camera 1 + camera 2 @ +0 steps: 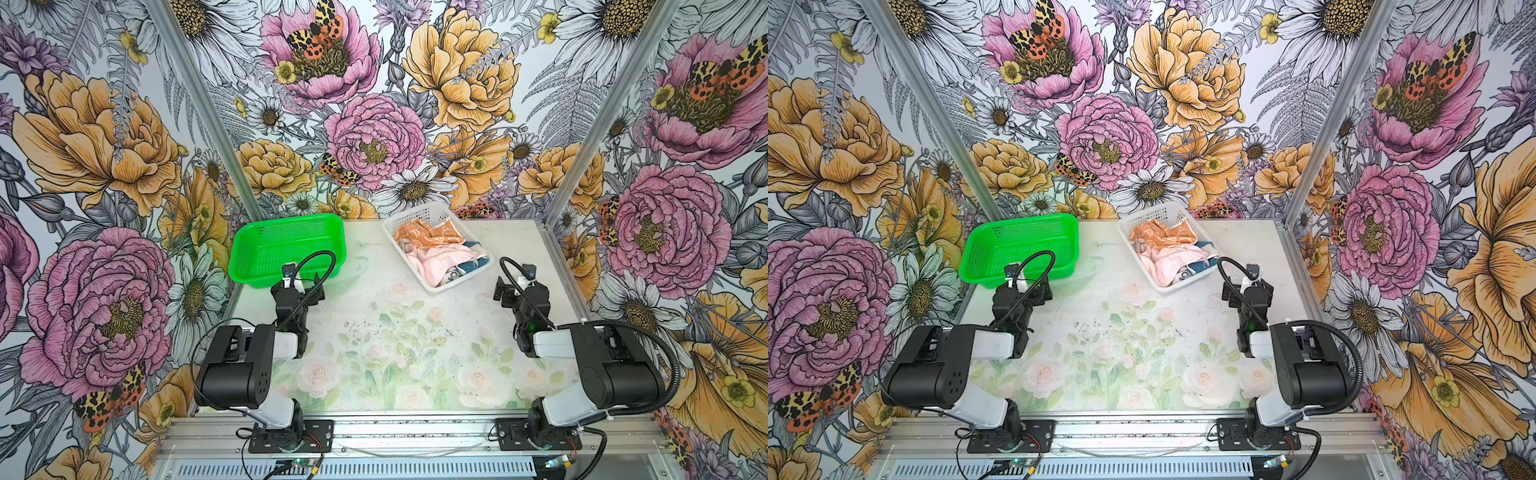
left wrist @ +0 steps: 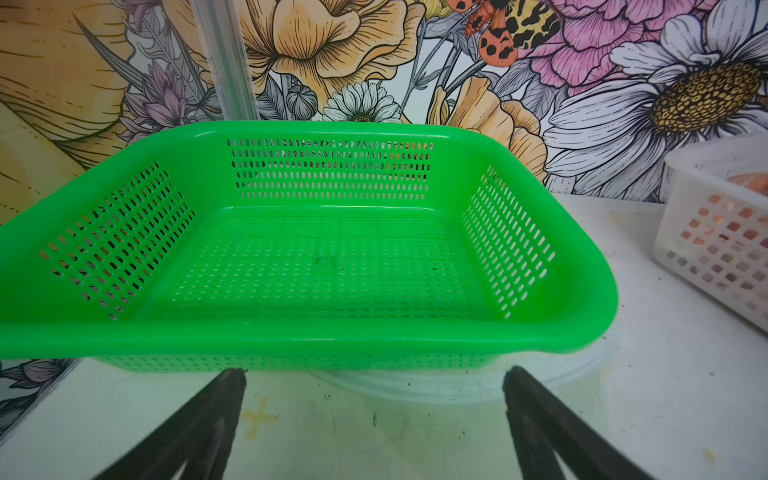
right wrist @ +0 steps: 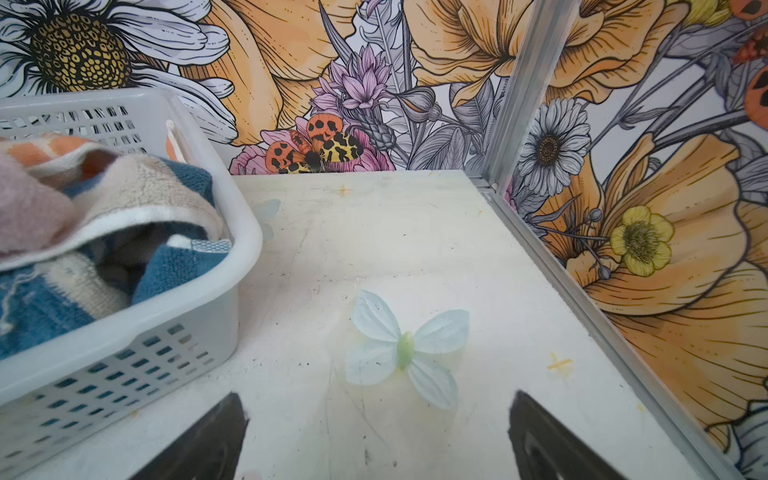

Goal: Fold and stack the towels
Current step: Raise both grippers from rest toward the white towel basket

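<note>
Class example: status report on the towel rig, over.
Both open, empty: left gripper, right gripper. All towels crumpled in white basket, none folded. Path clear; green basket empty.

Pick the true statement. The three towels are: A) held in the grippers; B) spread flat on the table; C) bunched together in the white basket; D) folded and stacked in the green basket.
C: the towels lie crumpled in the white basket, and the green basket holds nothing.
</note>
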Robot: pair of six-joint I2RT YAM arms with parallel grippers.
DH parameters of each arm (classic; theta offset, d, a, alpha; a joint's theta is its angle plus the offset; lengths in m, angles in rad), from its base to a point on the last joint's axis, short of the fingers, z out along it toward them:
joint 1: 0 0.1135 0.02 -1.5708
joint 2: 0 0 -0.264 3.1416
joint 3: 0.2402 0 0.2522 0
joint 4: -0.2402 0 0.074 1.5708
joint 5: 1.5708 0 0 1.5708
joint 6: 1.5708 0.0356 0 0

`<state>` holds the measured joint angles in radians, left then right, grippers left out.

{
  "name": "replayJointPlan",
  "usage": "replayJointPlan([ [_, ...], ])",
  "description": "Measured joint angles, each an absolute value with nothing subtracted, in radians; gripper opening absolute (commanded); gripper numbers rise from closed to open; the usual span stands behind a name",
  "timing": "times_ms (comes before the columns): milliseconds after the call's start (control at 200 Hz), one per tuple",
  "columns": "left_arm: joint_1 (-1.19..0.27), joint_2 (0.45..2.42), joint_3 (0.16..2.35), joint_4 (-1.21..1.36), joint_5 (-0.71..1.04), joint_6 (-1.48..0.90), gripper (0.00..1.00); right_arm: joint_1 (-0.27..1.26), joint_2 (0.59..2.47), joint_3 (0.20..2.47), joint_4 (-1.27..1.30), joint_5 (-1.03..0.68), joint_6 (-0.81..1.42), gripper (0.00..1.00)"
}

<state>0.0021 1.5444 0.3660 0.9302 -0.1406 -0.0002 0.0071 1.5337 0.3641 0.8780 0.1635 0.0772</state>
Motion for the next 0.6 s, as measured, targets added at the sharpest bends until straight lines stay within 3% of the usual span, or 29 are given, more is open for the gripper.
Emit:
replayJointPlan([
  [335, 0.006, 1.544, 0.366, 0.93, -0.137, -0.001, 0.99, 0.007, 1.534, 0.364, 0.878, 0.163, 0.078, 0.99],
  [600, 0.055, 1.545, 0.366, 0.931, -0.028, -0.001, 0.99, 0.005, 1.534, 0.364, 0.876, 0.163, 0.078, 0.99],
])
